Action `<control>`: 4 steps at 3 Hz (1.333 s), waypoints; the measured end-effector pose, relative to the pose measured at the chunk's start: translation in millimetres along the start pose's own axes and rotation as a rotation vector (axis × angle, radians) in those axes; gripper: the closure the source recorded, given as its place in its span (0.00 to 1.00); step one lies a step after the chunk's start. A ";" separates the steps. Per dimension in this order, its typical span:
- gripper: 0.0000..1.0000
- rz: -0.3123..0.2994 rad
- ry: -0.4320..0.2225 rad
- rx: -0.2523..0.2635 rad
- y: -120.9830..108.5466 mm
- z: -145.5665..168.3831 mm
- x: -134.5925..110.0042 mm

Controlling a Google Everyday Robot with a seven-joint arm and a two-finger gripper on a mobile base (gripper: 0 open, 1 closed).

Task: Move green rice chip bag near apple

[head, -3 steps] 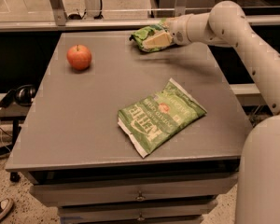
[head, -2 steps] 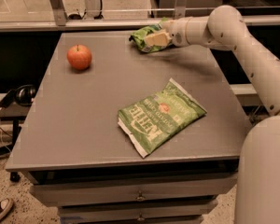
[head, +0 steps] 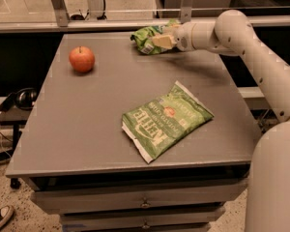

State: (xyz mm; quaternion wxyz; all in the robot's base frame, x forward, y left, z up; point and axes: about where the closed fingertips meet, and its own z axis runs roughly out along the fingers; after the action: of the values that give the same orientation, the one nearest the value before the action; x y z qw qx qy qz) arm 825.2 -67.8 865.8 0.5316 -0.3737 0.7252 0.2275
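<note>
Leftward by a small margin is how the small green chip bag [head: 147,38] and the end effector [head: 163,40] have shifted since the earlier frames, edging along the far side of the bench [head: 77,129] toward the apple. Nearest the camera, at about 5 o'clock from the bench's middle, the large flat green bag [head: 165,120] lies face up and untouched, well apart from everything else. Farther back, at about 10 o'clock, the apple [head: 81,59] stands alone with bare surface all round it. Farthest of all, at about 1 o'clock near the back edge, the small green chip bag sits crumpled in the end effector, whose fingers are closing on the bag's right end, the arm [head: 241,37] reaching in from the 3 o'clock side. Whether the bag is fully clear of the bench or brushing it I cannot tell. The step in hand reads as the grasp: the fingers are still closing and the transfer has not yet begun, with most of the gap to the apple still to cover. The next move calls for travel toward 9 o'clock, veering slightly nearer, then a release just beside the apple without nudging it, since a round fruit would likely roll.
</note>
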 end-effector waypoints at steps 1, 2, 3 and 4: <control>1.00 0.000 0.000 0.000 -0.1 -0.6 -1.7; 1.00 -0.039 -0.029 -0.055 17.4 -2.6 -15.6; 1.00 -0.084 -0.084 -0.116 39.2 -12.1 -39.5; 1.00 -0.135 -0.143 -0.190 70.8 -22.5 -61.7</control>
State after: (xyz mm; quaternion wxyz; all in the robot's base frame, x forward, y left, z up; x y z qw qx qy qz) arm 765.8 -21.9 926.6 0.5583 -0.4533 0.6337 0.2849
